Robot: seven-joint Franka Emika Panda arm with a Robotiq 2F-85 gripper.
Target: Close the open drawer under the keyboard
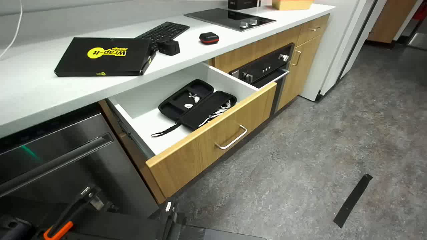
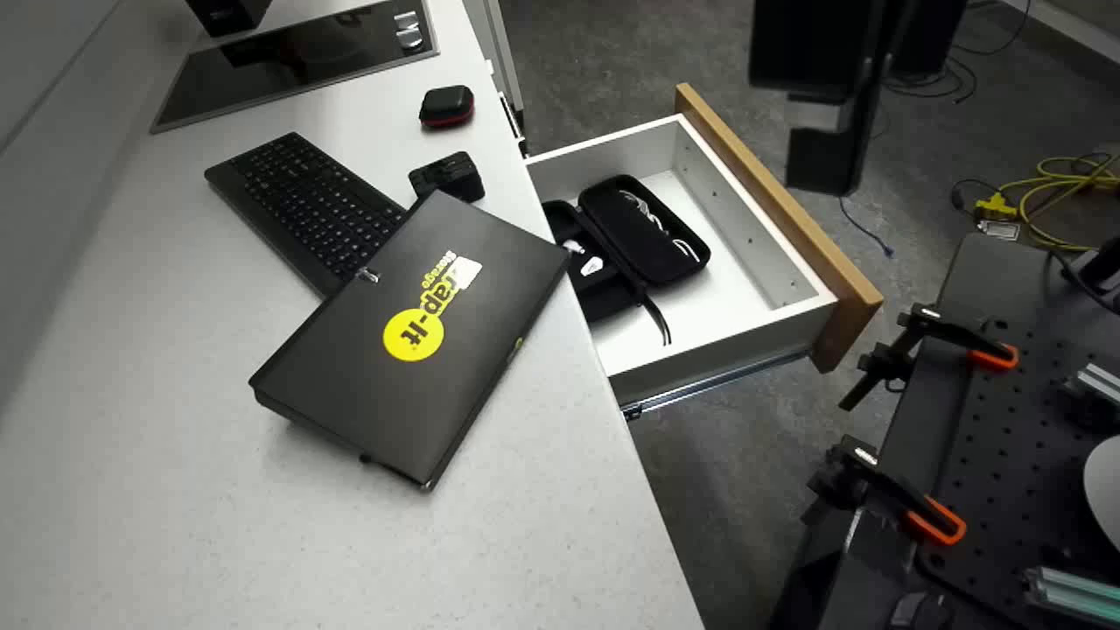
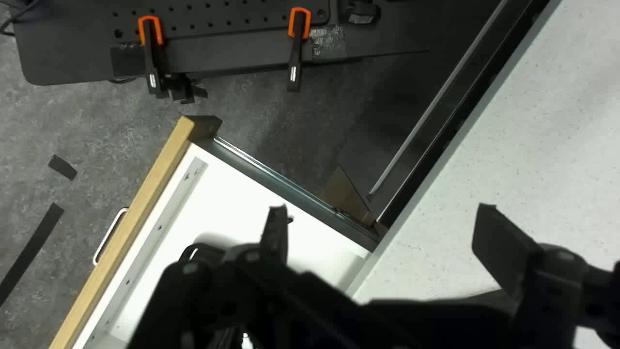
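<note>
The wide drawer (image 1: 193,156) with a light wood front stands pulled out under the counter. Its front also shows in an exterior view (image 2: 774,188) and in the wrist view (image 3: 140,228). Its silver bar handle (image 1: 233,139) faces outward. Inside lies an open black case (image 1: 200,110) with white cables. The black keyboard (image 1: 163,31) lies on the counter, also in an exterior view (image 2: 315,206), partly covered by a black box. My gripper (image 3: 382,208) is open and empty, above the drawer's inside and the counter edge, away from the drawer front.
The black box (image 2: 416,337), a black block (image 1: 168,46) and a small red-trimmed case (image 1: 209,38) lie on the counter (image 2: 490,560). An oven (image 1: 263,68) and a steel appliance (image 1: 60,156) flank the drawer. A dark clamped table (image 2: 989,411) stands opposite.
</note>
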